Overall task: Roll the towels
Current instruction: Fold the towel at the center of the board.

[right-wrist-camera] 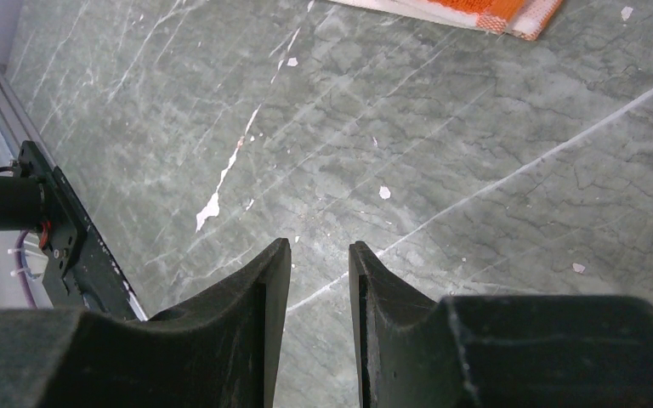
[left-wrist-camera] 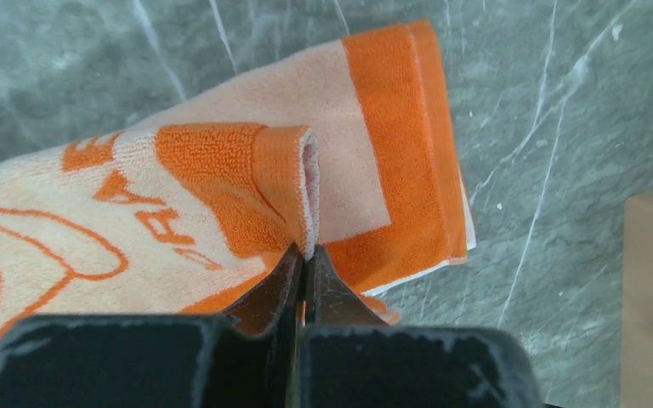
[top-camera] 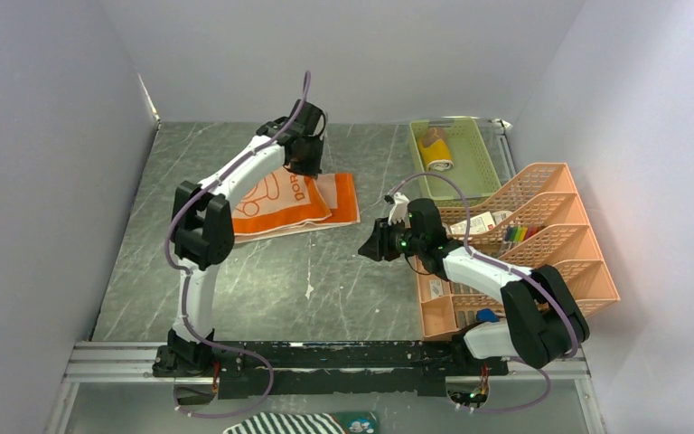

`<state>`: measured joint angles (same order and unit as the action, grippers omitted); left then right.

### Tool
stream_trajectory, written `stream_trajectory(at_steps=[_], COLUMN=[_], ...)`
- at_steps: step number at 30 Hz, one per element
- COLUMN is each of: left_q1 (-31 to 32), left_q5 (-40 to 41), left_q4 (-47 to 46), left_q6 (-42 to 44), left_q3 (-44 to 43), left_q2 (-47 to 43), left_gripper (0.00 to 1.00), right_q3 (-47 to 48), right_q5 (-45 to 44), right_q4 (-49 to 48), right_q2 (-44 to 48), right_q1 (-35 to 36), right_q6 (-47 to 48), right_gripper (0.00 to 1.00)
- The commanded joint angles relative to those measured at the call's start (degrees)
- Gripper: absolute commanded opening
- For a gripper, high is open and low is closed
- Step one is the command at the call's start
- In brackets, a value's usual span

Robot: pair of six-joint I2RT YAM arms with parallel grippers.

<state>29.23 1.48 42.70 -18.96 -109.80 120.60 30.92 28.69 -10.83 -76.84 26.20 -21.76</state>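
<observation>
The cream towel [top-camera: 330,206] with an orange border and cat outline lies on the grey table at the back centre, partly folded over. My left gripper [top-camera: 304,165] is above its far edge and shut on a lifted fold of that edge. In the left wrist view the fingers [left-wrist-camera: 306,255] pinch the doubled orange hem of the towel [left-wrist-camera: 374,153]. A mustard-yellow roll [top-camera: 436,154] lies in the green basket [top-camera: 479,163]; it looks like the smaller towel. My right gripper [top-camera: 368,246] hovers over bare table right of centre, slightly open and empty [right-wrist-camera: 320,248].
A peach tiered organiser [top-camera: 542,235] with small items stands at the right, close behind my right arm. A black-and-white striped cloth [top-camera: 280,423] lies below the front rail. A corner of the cream towel shows at the top of the right wrist view [right-wrist-camera: 493,10].
</observation>
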Motion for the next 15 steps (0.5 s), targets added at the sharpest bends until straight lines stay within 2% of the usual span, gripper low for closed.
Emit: stream_trajectory(at_steps=[1,15], left_q1=[1.7,2.5], left_q5=[-5.8,-15.8], left_q4=[3.7,6.3], left_q6=[1.5,-0.6], left_q3=[-4.2,-12.2], left_q2=[2.9,8.6], left_gripper=[0.07,0.07], right_q3=[-0.3,-0.7], right_q5=[-0.1,-0.2], right_q4=[-0.1,-0.4], right_q2=[0.9,0.4], right_q1=[-0.3,-0.4], right_q6=[0.8,0.9], right_gripper=[0.32,0.32])
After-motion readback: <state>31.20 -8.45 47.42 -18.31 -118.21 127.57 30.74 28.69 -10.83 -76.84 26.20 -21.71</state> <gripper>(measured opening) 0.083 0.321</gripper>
